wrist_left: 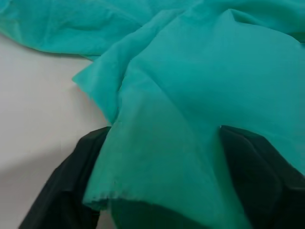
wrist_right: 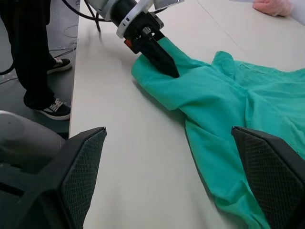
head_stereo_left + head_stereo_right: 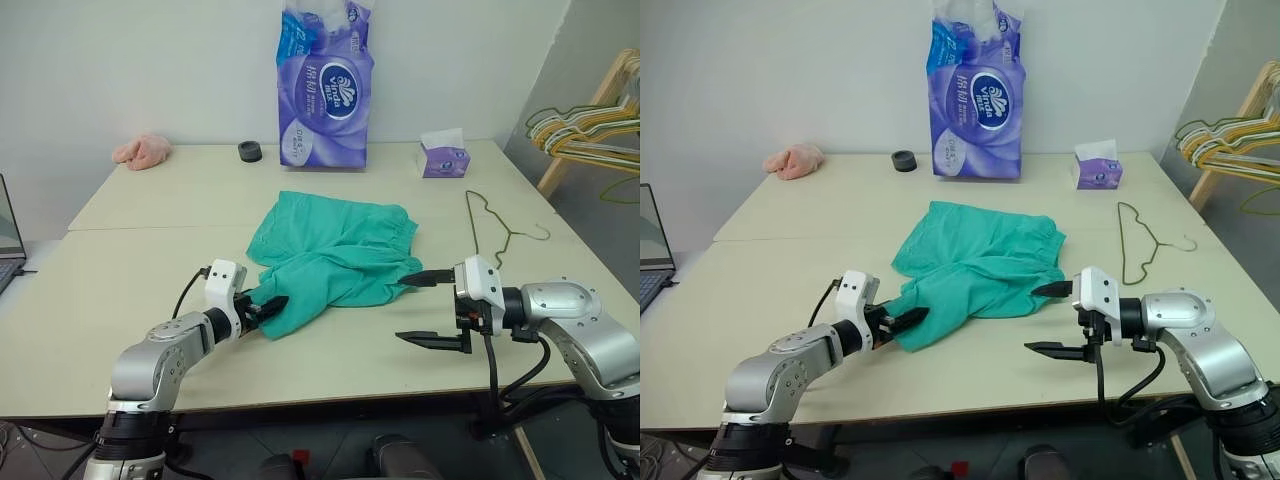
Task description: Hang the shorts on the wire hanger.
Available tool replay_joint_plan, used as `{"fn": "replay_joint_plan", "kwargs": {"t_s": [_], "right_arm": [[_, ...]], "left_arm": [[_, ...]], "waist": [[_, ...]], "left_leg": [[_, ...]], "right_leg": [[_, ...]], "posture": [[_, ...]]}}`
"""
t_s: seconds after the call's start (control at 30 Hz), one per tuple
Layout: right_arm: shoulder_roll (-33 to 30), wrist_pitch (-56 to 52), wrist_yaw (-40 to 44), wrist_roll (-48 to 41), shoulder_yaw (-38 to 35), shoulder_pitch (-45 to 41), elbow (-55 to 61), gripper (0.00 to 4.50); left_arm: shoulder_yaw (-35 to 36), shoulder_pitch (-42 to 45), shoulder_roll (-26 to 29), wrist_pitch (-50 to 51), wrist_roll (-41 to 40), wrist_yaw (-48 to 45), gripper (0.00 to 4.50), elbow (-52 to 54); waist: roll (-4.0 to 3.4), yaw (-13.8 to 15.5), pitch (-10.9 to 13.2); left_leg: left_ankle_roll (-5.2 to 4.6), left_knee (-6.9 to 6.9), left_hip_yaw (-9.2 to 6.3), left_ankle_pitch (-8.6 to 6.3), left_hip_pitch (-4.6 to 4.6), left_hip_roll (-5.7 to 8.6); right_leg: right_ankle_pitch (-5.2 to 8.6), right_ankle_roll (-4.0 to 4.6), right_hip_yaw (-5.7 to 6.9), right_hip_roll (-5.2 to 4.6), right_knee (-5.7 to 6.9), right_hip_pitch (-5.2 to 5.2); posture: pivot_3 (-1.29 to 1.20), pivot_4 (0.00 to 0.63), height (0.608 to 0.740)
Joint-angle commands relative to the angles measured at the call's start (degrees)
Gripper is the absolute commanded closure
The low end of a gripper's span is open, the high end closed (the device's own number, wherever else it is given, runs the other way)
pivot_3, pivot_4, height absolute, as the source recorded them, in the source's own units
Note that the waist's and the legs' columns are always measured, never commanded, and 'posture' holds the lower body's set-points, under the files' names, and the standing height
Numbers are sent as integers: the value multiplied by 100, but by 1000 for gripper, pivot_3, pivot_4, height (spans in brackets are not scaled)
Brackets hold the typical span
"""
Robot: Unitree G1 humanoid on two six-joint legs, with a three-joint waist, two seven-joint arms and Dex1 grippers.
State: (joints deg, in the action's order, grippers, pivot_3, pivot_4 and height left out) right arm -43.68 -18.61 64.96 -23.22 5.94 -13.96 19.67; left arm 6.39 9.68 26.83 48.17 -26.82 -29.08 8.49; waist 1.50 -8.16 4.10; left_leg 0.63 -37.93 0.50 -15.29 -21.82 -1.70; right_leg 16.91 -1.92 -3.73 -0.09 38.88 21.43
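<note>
Teal-green cloth, the shorts point(image 3: 335, 255), lies crumpled on the pale worktop point(image 3: 150, 300) between the two grippers, and the step in hand is, by my reading, the first pick-up: getting hold of the cloth before anything goes near the hanger.

The left gripper point(image 3: 268, 310) has its fingers at the near corner of one leg. In its wrist view a fold of the cloth point(image 1: 157, 157) runs down between the two dark fingers point(image 1: 66, 191), which stand either side of it; whether they already pinch it I cannot tell, since they look partly closed with a gap remaining.

The right gripper point(image 3: 430, 308) hangs with its fingers spread wide and holding nothing, the upper fingertip just at the far edge of the shorts, the lower one over bare worktop. The wire hanger point(image 3: 495, 232) lies flat, apart from the shorts, beyond the right fingers and not touching either gripper.

The next move, as I judge it, calls for the left fingers to finish closing on the hem and for the right fingers to take the opposite edge, so the cloth can be lifted and spread. The thin wire must later be lifted too, which will be the fiddly part.

Counted: one pair of shorts, one wire hanger on the worktop, two grippers, one purple tissue pack point(image 3: 325, 90), one small tissue box point(image 3: 444, 158), one pink cloth point(image 3: 141, 150), one dark round object point(image 3: 250, 151), and a bunch of coloured hangers point(image 3: 585, 135) on a wooden rack, too tangled to count.
</note>
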Motion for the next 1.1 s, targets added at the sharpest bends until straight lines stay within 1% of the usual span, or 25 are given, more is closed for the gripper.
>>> {"fn": "replay_joint_plan", "kwargs": {"t_s": [0.03,0.07,0.27,0.3,0.4,0.57,0.63,0.7,0.83,0.93,1.03,1.1], "right_arm": [[-54,216,28,53,-133,-22,-5,0],[-58,237,29,62,-126,-23,-20,0],[-83,261,-17,254,-115,-351,-376,0],[-95,282,-9,302,-107,-415,-454,0],[-51,181,-137,488,-38,-775,-764,0],[73,166,-346,1131,351,-1484,-1460,0],[197,378,-329,1658,792,-1944,-2073,0],[414,426,-327,1993,1118,-2350,-2587,0],[794,695,-308,2445,1485,-2868,-3601,0],[937,854,-270,2656,1611,-3079,-4125,0],[1131,633,-161,2601,1559,-3206,-4400,603],[1171,578,-165,2595,1494,-3181,-4338,1271]], "left_arm": [[-94,93,49,-213,-1,-149,2087,327],[-122,80,50,-249,18,-170,2348,361],[-350,-193,231,-683,177,-405,4268,907],[-352,-242,264,-719,180,-436,4494,980],[-178,-396,302,-753,10,-497,4494,1233],[-50,-669,615,-817,-212,-918,4494,1587],[0,-784,761,-831,-299,-1111,4494,1667],[-2,-849,872,-869,-312,-1228,4494,1682],[-61,-959,988,-996,-232,-1341,4494,1675],[-93,-1028,1042,-1092,-177,-1384,4494,1658],[-12,-1130,1053,-1242,-137,-1370,4500,1601],[54,-1144,981,-1393,-60,-1245,4500,1557]], "waist": [[0,-1,0],[0,-1,1],[-5,-5,8],[-10,-13,11],[-19,-20,20],[-24,-66,26],[-25,-105,26],[-28,-153,28],[-30,-189,29],[-32,-197,30],[-32,-228,31],[-34,-243,32]], "left_leg": [[0,0,-1,0,1,0],[0,0,-1,0,1,0],[0,1,2,0,0,0],[1,0,3,0,1,0],[0,0,4,0,3,0],[0,1,4,0,2,-2],[0,3,4,0,1,-1],[0,2,6,0,2,0],[0,2,5,0,0,-1],[0,3,4,0,-5,1],[2,3,5,-1,-7,1],[3,3,2,-2,-7,0]], "right_leg": [[0,0,1,0,1,0],[0,0,1,0,0,-1],[0,0,-4,-1,0,0],[0,1,-5,-2,0,0],[0,1,-6,-3,0,0],[0,1,-5,-2,2,3],[0,1,-5,-3,1,4],[-3,5,-6,-4,1,4],[-5,9,-5,-5,1,5],[-13,24,-3,-7,1,7],[-13,23,-3,-10,1,7],[-13,23,0,-10,1,7]], "posture": [[-191,48,740],[-191,48,740],[-188,47,740],[-188,47,740],[-188,47,740],[-191,44,740],[-192,44,740],[-191,41,740],[-189,39,740],[-184,38,740],[-184,38,740],[-174,36,740]]}}
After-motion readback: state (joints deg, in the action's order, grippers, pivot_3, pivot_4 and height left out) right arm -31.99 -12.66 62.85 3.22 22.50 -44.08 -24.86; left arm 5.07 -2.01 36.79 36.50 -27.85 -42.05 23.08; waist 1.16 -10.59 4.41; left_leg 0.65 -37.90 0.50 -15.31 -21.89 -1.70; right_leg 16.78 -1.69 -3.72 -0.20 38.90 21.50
